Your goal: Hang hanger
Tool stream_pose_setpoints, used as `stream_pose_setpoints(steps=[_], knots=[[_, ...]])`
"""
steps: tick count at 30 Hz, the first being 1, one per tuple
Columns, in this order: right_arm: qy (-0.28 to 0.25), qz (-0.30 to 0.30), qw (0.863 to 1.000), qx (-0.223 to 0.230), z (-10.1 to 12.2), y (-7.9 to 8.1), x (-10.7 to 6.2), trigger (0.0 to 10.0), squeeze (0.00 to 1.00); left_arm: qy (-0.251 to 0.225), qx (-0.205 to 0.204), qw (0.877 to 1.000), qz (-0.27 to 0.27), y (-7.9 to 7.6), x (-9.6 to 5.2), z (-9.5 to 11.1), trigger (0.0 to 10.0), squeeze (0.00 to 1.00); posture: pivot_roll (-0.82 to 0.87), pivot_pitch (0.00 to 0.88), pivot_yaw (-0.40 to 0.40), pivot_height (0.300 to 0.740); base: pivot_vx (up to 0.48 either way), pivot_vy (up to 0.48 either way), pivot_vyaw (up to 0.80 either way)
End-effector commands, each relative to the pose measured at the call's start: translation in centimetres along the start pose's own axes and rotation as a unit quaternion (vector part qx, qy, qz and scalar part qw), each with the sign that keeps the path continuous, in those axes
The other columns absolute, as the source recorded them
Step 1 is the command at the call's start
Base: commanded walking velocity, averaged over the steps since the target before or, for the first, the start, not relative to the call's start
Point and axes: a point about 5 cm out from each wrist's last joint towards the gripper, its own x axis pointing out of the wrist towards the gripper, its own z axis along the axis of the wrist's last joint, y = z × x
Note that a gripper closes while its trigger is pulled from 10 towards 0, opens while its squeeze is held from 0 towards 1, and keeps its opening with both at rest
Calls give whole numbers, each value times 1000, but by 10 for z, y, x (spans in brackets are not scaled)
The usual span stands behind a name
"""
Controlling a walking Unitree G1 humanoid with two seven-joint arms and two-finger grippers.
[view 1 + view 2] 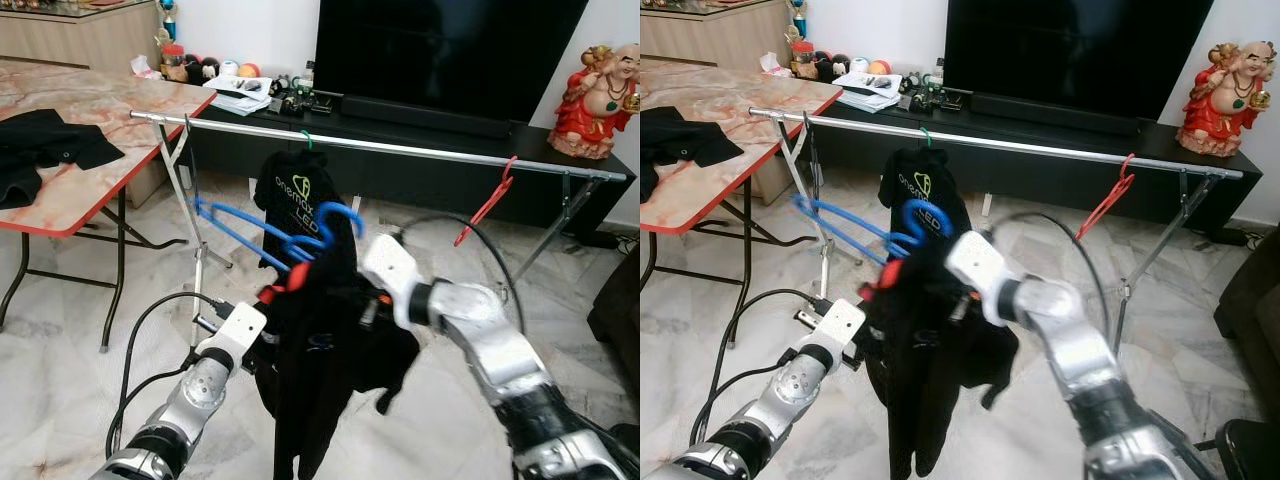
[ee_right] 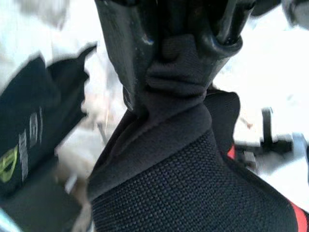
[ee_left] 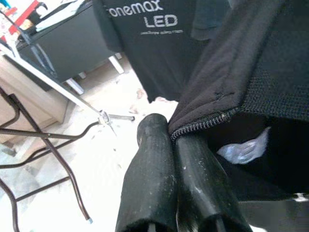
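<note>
The left tool [image 3: 169, 145] is seen pressed together on the zipped hem of a black garment [image 1: 320, 380], the cloth pinched between its two black fingers. The right tool [image 2: 178, 58] is clamped on a bunched fold of the same garment, the fabric gathered tightly between its fingers. The garment is held up between both arms in front of the drying rail [image 1: 400, 148], and its lower part hangs free above the marble floor [image 1: 60, 350]. A blue hanger [image 1: 270, 235] is lodged at the top of the held garment, its hook just below the rail and not hooked on it. On the rail a black printed shirt [image 1: 295, 195] is hung by a green hook near the middle, directly behind the held garment. A red hanger [image 1: 488, 205] is hung toward the rail's right end. Bare rail is seen between the shirt and the red hanger, and also between the shirt and the rail's left end. The left end of the rail lies close to the edge of the marble-patterned surface [image 1: 100, 110], where dark clothing [image 1: 40, 145] is laid.
</note>
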Motion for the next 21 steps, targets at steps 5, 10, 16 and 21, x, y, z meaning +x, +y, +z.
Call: stream_pose_setpoints(steps=[5,10,16,21], knots=[[-49,18,998,27,-26,-7,-33,0,0,24,-18,1000,1,2,-4,-10,0,0,72,6,-84,740,0,0,0],[-58,64,995,50,-41,0,-45,0,0,25,-20,999,-1,2,-4,-11,0,0,73,7,-79,740,0,0,0],[-55,134,987,66,-53,8,-59,0,0,29,-21,999,-10,2,-5,-12,0,0,79,8,-76,740,0,0,0],[38,156,987,7,-73,6,-72,0,0,32,-21,999,-10,3,-5,-14,0,0,81,10,-75,740,0,0,0]])
